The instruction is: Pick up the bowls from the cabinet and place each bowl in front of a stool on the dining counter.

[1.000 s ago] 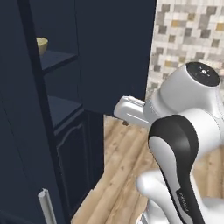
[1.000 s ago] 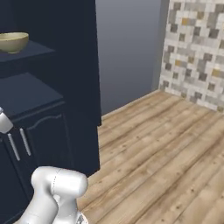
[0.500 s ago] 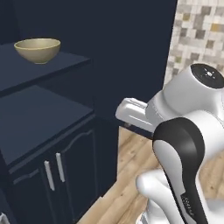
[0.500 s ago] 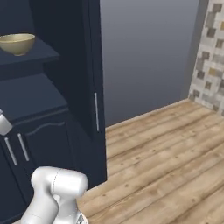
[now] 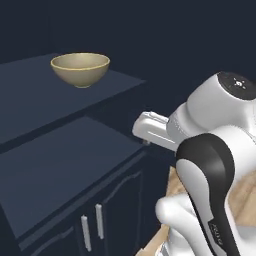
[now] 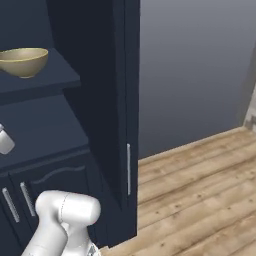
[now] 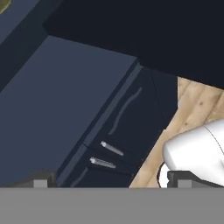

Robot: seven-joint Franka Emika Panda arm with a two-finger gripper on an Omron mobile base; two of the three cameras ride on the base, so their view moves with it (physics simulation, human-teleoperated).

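Note:
A plain tan bowl (image 5: 80, 69) stands upright on the upper shelf of the dark navy cabinet (image 5: 65, 165). In the right base view the bowl (image 6: 22, 61) sits at the upper left, inside the cabinet (image 6: 125, 100). My gripper (image 7: 111, 181) is open, its two dark tips far apart with nothing between them. It hangs above the cabinet's lower shelf (image 7: 57, 100), below and to the right of the bowl. The dining counter is out of view.
Double doors with slim silver handles (image 7: 107, 155) close the cabinet's lower part. A tall open door with a bar handle (image 6: 128, 169) juts out on the right. Wooden floor (image 6: 200, 195) and a grey wall (image 6: 200, 65) lie to the right.
The whole picture has shifted, so the camera has moved: the cabinet and bowl are now closer and larger in both base views. The jaws have stayed open.

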